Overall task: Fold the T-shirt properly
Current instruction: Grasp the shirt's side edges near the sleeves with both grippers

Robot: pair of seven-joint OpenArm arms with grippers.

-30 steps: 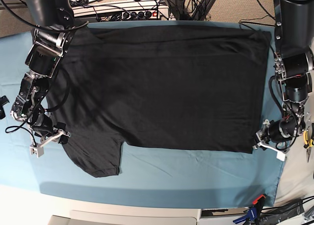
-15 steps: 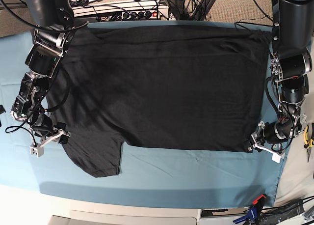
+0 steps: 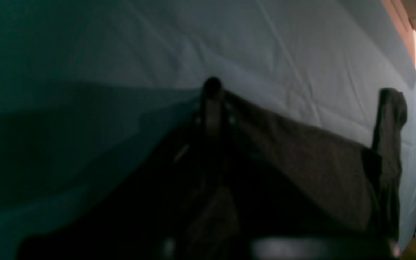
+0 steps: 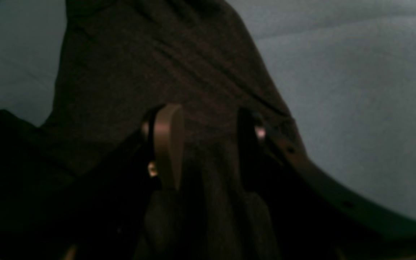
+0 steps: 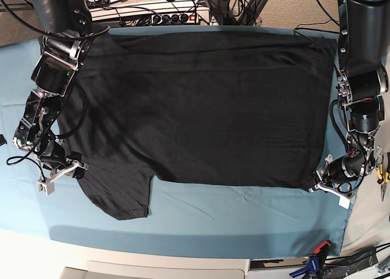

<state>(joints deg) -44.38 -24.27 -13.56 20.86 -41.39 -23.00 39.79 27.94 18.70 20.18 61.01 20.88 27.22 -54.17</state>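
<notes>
The black T-shirt (image 5: 201,108) lies spread flat, plain side up, on the teal table cloth (image 5: 201,221). One short sleeve (image 5: 122,197) points toward the front edge. My left gripper (image 5: 316,185) is at the shirt's front right hem corner. In the left wrist view this gripper (image 3: 213,86) has its fingers pressed together on the edge of the T-shirt (image 3: 302,151). My right gripper (image 5: 77,167) is at the shirt's left edge by the sleeve. In the right wrist view its fingers (image 4: 167,142) stand apart, with a ridge of the T-shirt (image 4: 150,57) between them.
A power strip and cables (image 5: 161,14) lie beyond the table's back edge. Yellow-handled pliers (image 5: 382,172) rest at the far right, and a clamp (image 5: 318,251) grips the table cloth at the front right corner. Bare teal cloth runs along the front.
My left gripper slid inward onto the shirt's front right hem corner and closed on it. The right arm and the T-shirt stayed where they were.
</notes>
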